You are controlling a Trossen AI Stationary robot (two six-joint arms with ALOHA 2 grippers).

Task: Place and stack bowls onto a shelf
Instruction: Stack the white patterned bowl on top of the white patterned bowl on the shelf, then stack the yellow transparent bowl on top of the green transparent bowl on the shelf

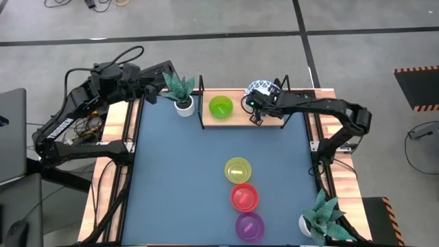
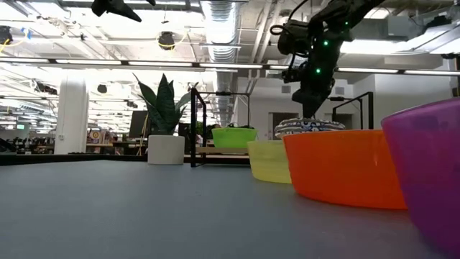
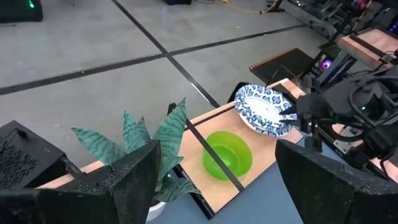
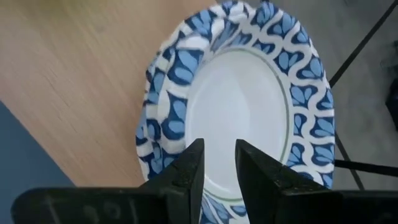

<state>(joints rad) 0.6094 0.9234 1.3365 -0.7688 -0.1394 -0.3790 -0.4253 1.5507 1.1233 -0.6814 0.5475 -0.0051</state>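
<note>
The right gripper [image 4: 216,163] clamps the rim of the blue-patterned bowl [image 1: 260,88] over the shelf [image 1: 240,118] at the worktop's far edge. The bowl should be lowered level, clear of the green bowl [image 1: 221,107], before release. The left gripper [image 3: 217,180] waits spread apart near the far-left corner.

From above, the right gripper [image 1: 256,110] covers most of the blue-rimmed bowl [image 1: 260,88], so whether several are stacked there cannot be told. At table height the purple bowl [image 2: 430,173] is cut off by the picture's edge, and the orange-red bowl [image 2: 343,167] hides the shelf beneath the patterned one. The left gripper [image 1: 152,92] sits partly behind the plant [image 1: 181,88], its fingertips too small to read overhead.
</note>
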